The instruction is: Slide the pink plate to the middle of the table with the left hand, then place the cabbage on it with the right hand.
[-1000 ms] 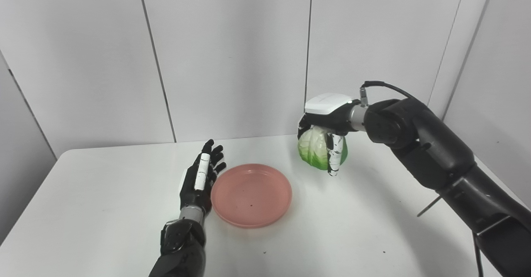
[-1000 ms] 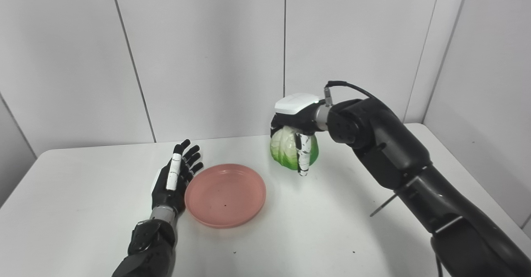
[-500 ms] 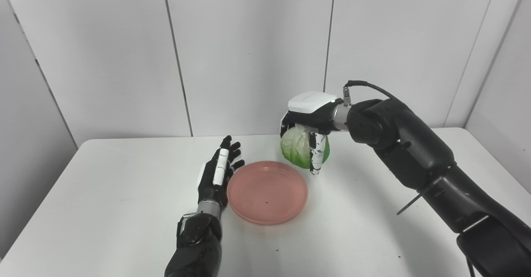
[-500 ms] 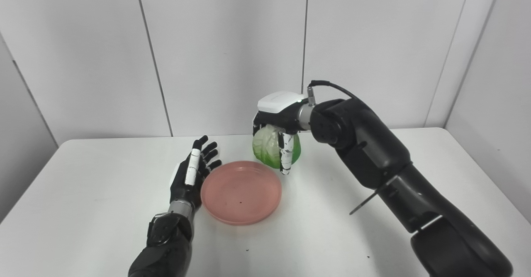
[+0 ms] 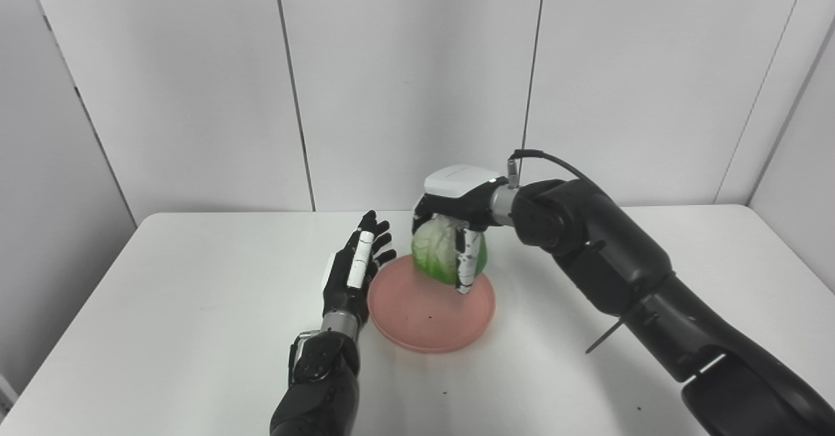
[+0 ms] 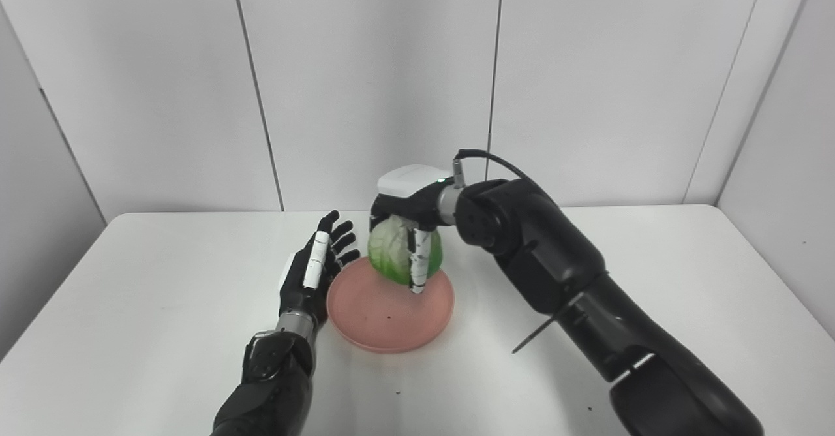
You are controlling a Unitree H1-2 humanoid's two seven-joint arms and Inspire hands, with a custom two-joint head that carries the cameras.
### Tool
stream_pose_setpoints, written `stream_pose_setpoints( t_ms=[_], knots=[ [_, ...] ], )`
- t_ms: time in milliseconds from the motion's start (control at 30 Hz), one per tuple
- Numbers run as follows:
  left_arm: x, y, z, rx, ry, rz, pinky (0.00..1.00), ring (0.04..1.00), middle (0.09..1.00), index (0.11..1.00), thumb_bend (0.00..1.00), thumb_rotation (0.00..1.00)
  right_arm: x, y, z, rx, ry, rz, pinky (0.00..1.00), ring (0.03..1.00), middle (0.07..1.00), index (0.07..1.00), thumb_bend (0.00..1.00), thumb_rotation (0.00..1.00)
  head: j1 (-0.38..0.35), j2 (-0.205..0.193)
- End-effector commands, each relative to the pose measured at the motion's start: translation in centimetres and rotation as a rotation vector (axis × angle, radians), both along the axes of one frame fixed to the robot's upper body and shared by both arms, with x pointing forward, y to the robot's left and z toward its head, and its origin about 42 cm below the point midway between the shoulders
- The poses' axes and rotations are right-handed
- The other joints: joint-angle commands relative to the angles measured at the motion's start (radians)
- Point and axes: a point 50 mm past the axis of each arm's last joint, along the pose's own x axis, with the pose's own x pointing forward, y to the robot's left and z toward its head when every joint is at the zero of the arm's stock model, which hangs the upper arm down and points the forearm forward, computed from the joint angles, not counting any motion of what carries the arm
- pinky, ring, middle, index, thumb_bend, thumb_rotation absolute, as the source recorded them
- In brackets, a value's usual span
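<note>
The pink plate (image 5: 427,318) lies near the middle of the white table (image 5: 163,305). My right hand (image 5: 456,211) grips the green cabbage (image 5: 438,257) from above and holds it over the plate's far part. Whether the cabbage touches the plate cannot be told. My left hand (image 5: 355,273) stands open on its edge, fingers straight, against the plate's left rim. In the right eye view the cabbage (image 6: 391,256) hangs over the plate (image 6: 385,312) beside the left hand (image 6: 313,273).
White wall panels (image 5: 404,77) close off the table's far edge. A few dark specks (image 5: 445,393) lie on the table in front of the plate. The right arm (image 5: 626,286) stretches over the table's right half.
The camera has turned, shifting the whole picture. My right hand has carried the cabbage leftward from beside the plate to above it. The left hand stays against the plate's rim.
</note>
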Motion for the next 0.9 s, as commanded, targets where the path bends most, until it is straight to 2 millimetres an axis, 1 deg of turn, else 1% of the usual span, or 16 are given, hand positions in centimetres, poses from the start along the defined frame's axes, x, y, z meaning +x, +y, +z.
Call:
stream_pose_setpoints(
  t_ms=[0, 133, 200, 300, 333, 367, 400, 433, 467, 500, 633, 667, 733, 767, 833, 867],
  knots=[
    [-1.4, -1.0, -2.0, -0.027, 0.055, -0.007, 0.82, 0.887, 0.868, 0.891, 0.9, 0.81, 0.1, 1.0, 2.5, -0.005, -0.093, 0.055, 0.45, 0.467, 0.703, 0.492, 0.51, 0.0, 0.007, 0.006],
    [-1.5, -0.8, -2.0, -0.009, 0.046, -0.008, 0.82, 0.884, 0.87, 0.891, 0.88, 0.83, -0.1, 2.0, 1.0, -0.029, -0.104, 0.098, 0.45, 0.468, 0.697, 0.488, 0.51, 0.0, 0.012, 0.011],
    [-1.5, -0.7, -2.0, -0.008, 0.044, -0.007, 0.82, 0.886, 0.872, 0.895, 0.88, 0.83, -0.1, 2.3, 0.6, -0.026, -0.1, 0.104, 0.45, 0.469, 0.698, 0.489, 0.5, 0.0, 0.012, 0.012],
    [-1.6, -0.6, -2.1, 0.001, 0.042, -0.003, 0.81, 0.883, 0.871, 0.901, 0.89, 0.83, 0.0, 2.7, 0.0, -0.011, -0.09, 0.108, 0.44, 0.47, 0.71, 0.493, 0.49, 0.0, 0.011, 0.018],
    [-1.7, -0.5, -2.1, 0.003, 0.043, -0.002, 0.81, 0.884, 0.874, 0.901, 0.89, 0.83, 0.0, 2.8, -0.4, -0.006, -0.089, 0.109, 0.41, 0.488, 0.71, 0.494, 0.48, 0.0, 0.011, 0.018],
    [-1.7, -0.5, -2.2, 0.002, 0.042, -0.003, 0.81, 0.885, 0.874, 0.9, 0.89, 0.83, -0.1, 2.9, -0.8, -0.015, -0.093, 0.11, 0.39, 0.499, 0.7, 0.494, 0.48, 0.0, 0.013, 0.021],
    [-1.7, -0.5, -2.2, 0.002, 0.041, -0.005, 0.81, 0.885, 0.875, 0.9, 0.89, 0.83, -0.2, 3.1, -1.1, -0.034, -0.097, 0.11, 0.39, 0.499, 0.697, 0.494, 0.48, 0.0, 0.013, 0.021],
    [-1.8, -0.5, -2.2, 0.004, 0.038, -0.007, 0.81, 0.884, 0.876, 0.9, 0.89, 0.83, -0.3, 3.3, -1.4, -0.045, -0.095, 0.109, 0.39, 0.495, 0.675, 0.491, 0.48, 0.0, 0.014, 0.023],
    [-1.8, -0.5, -2.2, 0.006, 0.036, -0.009, 0.82, 0.884, 0.877, 0.9, 0.88, 0.83, -0.4, 3.4, -1.7, -0.054, -0.092, 0.108, 0.42, 0.483, 0.685, 0.488, 0.49, 0.0, 0.014, 0.023],
    [-1.9, -0.4, -2.3, 0.008, 0.034, -0.008, 0.82, 0.885, 0.879, 0.904, 0.89, 0.83, -0.5, 3.5, -1.9, -0.06, -0.086, 0.106, 0.43, 0.477, 0.714, 0.487, 0.49, 0.0, 0.011, 0.022],
    [-2.1, -0.1, -2.4, 0.016, 0.027, 0.0, 0.81, 0.887, 0.879, 0.902, 0.89, 0.84, -0.7, 3.8, -2.3, -0.077, -0.064, 0.096, 0.43, 0.471, 0.804, 0.491, 0.49, 0.0, 0.015, 0.028],
    [-2.1, -0.1, -2.4, 0.018, 0.027, 0.001, 0.8, 0.886, 0.878, 0.904, 0.89, 0.84, -0.7, 3.8, -2.3, -0.074, -0.062, 0.096, 0.43, 0.534, 0.818, 0.493, 0.48, 0.0, 0.016, 0.029],
    [-2.2, -0.1, -2.3, 0.017, 0.025, 0.004, 0.8, 0.885, 0.877, 0.904, 0.9, 0.84, -0.8, 3.7, -2.4, -0.071, -0.059, 0.096, 0.43, 0.61, 0.825, 0.495, 0.48, 0.0, 0.019, 0.032],
    [-2.2, -0.1, -2.3, 0.017, 0.024, 0.004, 0.79, 0.883, 0.875, 0.906, 0.9, 0.84, -0.9, 3.7, -2.4, -0.07, -0.056, 0.098, 0.43, 0.623, 0.815, 0.495, 0.48, 0.0, 0.02, 0.033],
    [-2.2, -0.2, -2.3, 0.014, 0.023, 0.001, 0.8, 0.885, 0.884, 0.916, 0.89, 0.83, -0.9, 3.7, -2.6, -0.067, -0.046, 0.102, 0.43, 0.599, 0.762, 0.495, 0.48, 0.0, 0.02, 0.033],
    [-2.2, -0.2, -2.3, 0.014, 0.023, 0.0, 0.81, 0.892, 0.899, 0.927, 0.89, 0.84, -0.9, 3.7, -2.7, -0.071, -0.044, 0.112, 0.45, 0.606, 0.746, 0.496, 0.49, 0.04, 0.022, 0.035]
  ],
)
